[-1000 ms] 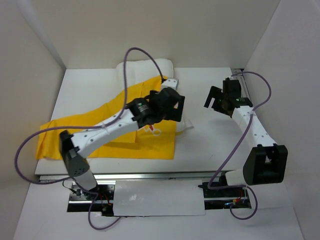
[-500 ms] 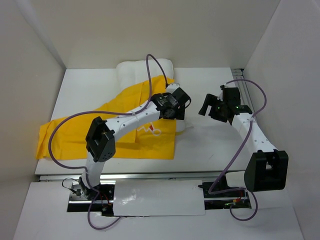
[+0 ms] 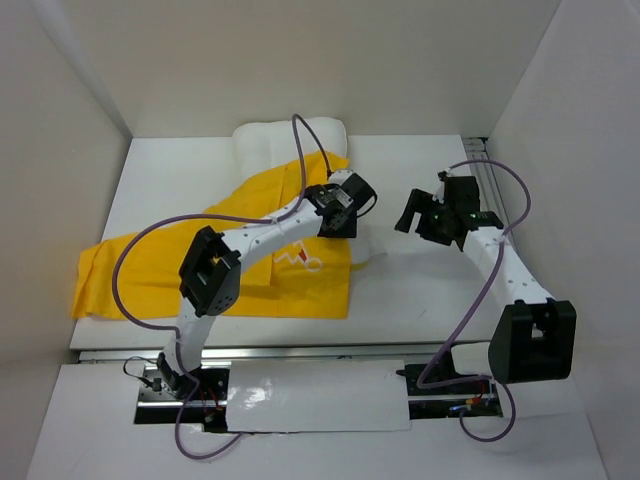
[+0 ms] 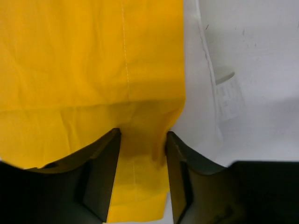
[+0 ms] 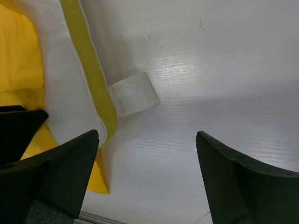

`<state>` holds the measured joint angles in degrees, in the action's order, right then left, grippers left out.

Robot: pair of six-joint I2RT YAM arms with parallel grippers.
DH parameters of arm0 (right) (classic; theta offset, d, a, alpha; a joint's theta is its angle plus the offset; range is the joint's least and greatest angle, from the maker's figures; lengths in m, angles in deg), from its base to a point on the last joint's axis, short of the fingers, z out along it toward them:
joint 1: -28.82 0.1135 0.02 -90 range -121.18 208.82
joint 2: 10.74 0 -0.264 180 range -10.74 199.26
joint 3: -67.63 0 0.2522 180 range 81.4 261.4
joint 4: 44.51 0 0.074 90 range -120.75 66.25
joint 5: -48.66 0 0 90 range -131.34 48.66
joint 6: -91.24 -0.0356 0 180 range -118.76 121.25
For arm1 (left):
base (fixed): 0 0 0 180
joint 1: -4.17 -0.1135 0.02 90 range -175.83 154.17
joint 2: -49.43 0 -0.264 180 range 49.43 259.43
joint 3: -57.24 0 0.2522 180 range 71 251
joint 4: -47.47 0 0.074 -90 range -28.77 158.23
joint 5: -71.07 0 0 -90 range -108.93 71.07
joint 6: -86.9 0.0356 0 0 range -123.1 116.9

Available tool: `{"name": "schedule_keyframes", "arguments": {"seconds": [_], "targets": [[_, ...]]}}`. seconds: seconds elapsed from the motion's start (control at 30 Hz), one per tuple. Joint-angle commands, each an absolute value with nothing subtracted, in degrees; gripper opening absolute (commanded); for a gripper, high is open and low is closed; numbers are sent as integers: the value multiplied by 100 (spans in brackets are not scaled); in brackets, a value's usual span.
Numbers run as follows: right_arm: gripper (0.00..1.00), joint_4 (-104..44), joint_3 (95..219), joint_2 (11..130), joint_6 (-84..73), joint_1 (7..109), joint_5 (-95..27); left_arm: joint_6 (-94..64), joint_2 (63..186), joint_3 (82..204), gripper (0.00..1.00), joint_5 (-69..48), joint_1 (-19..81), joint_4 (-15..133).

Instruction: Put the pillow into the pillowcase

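Note:
The yellow pillowcase (image 3: 200,260) lies spread from the left edge toward the middle of the table. The white pillow (image 3: 290,135) shows behind it and at its right edge. My left gripper (image 3: 345,210) is down on the pillowcase's right edge. In the left wrist view its jaws (image 4: 141,135) are about half closed, with the pillowcase (image 4: 70,70) lying flat between them and touching both fingers; the pillow (image 4: 198,93) is beside them. My right gripper (image 3: 415,212) is open and empty over bare table. In the right wrist view the gripper (image 5: 147,135) is just right of the pillow (image 5: 60,70) and its yellowish edge.
A small white label (image 5: 133,93) sticks out from the pillow's edge onto the table (image 3: 420,290). White walls enclose the table on the left, back and right. The left arm's purple cable (image 3: 300,150) loops over the pillow.
The left arm has raised its elbow and lowered its gripper onto the pillowcase's edge. The right gripper has moved a little toward the middle and nearer.

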<state>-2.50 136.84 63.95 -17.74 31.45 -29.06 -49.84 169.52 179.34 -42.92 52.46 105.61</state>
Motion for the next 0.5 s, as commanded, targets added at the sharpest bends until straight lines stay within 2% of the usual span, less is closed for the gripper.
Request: {"name": "schedule_keyframes", "arguments": {"seconds": [0.0,0.07,0.1,0.17,0.2,0.33,0.47], "targets": [[90,-606,13642,6361,-1695,3346,-2841,-5144,16940,17884,54,-4179,5242,10456],[90,-553,13694,6432,-1695,3496,-3008,-5196,16757,17815,44,-4178,5242,10456],[90,-553,13694,6501,-1695,3688,-3061,-5197,16703,17814,31,-4178,5242,10404],[89,-614,13764,6660,-1695,4013,-3123,-5267,16598,17753,14,-4257,5242,10404],[89,-614,13834,6660,-1695,4120,-3184,-5267,16510,17753,0,-4336,5190,10404],[89,-956,13949,7002,-1756,4560,-3194,-5425,16010,17446,0,-4451,5137,10474],[94,-1107,14238,7677,-1818,4885,-3132,-5487,15254,16919,0,-4652,5084,10281]]}}
